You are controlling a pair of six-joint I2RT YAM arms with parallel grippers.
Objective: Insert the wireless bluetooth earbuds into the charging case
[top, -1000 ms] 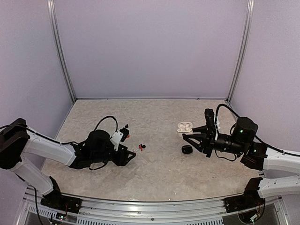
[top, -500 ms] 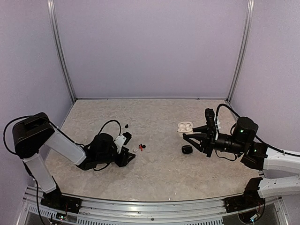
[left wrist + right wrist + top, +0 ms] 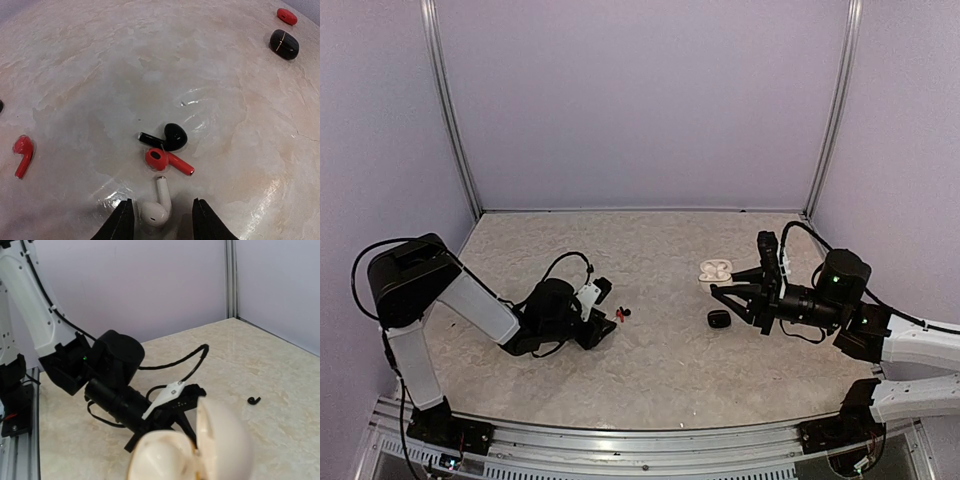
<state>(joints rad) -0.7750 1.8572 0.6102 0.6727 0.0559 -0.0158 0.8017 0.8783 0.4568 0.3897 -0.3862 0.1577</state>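
A white earbud [image 3: 154, 210] is seen lying on the table [image 3: 670, 370] at the bottom of the left wrist view, its rounded head nearest the camera and its stem, the long axis, pointing straight away from it. Just past the stem tip a red earbud [image 3: 159, 159] is laid with its stem slanting down to the right, and a black earbud [image 3: 174, 136] is set touching or all but touching it, its stem pointing left. A second red earbud [image 3: 22, 152] is found well apart at the left, stem downward. The white earbud is straddled by the left gripper [image 3: 162, 204], whose fingers [image 3: 122, 222] are spread a little wider than the earbud, a narrow gap being left on each side, so that nothing is pinched. A black case [image 3: 284, 44], closed and crossed by a thin pale line, is seen far off at the upper right, with a red rounded piece [image 3: 287, 16] just beyond it. Held up above the right side of the table a white case [image 3: 185, 450] is shown open, its lid raised at the right, filling the bottom of the right wrist view. The right gripper [image 3: 720, 283] is pressed together on this white case, though its fingers are hidden there behind it.
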